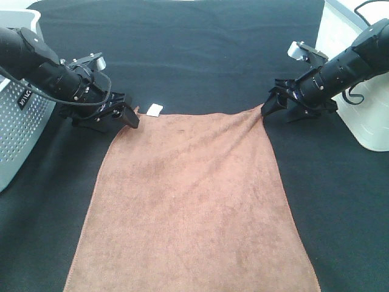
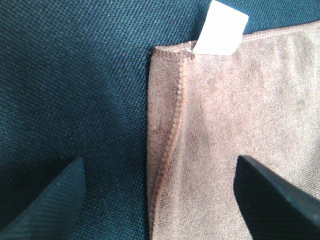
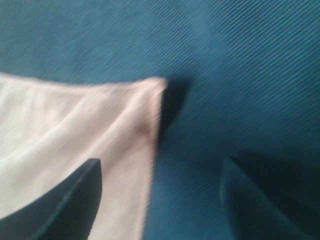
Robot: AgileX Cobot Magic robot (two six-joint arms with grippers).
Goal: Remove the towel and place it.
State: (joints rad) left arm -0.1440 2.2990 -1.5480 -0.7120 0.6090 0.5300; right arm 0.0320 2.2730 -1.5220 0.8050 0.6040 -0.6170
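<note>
The brown towel (image 1: 194,201) lies spread flat on the black table cloth (image 1: 182,48), with its white tag (image 1: 154,109) at the far short edge. My left gripper (image 1: 124,115) is open at the towel's far left corner (image 2: 170,55); one finger is over the cloth and one over the towel. The tag also shows in the left wrist view (image 2: 220,27). My right gripper (image 1: 270,106) is open at the far right corner (image 3: 150,90), which is slightly raised and wrinkled. Neither gripper holds anything.
A grey perforated basket (image 1: 18,128) stands at the left edge. A white container (image 1: 364,115) stands at the right edge. The towel's near edge runs past the bottom of the exterior view.
</note>
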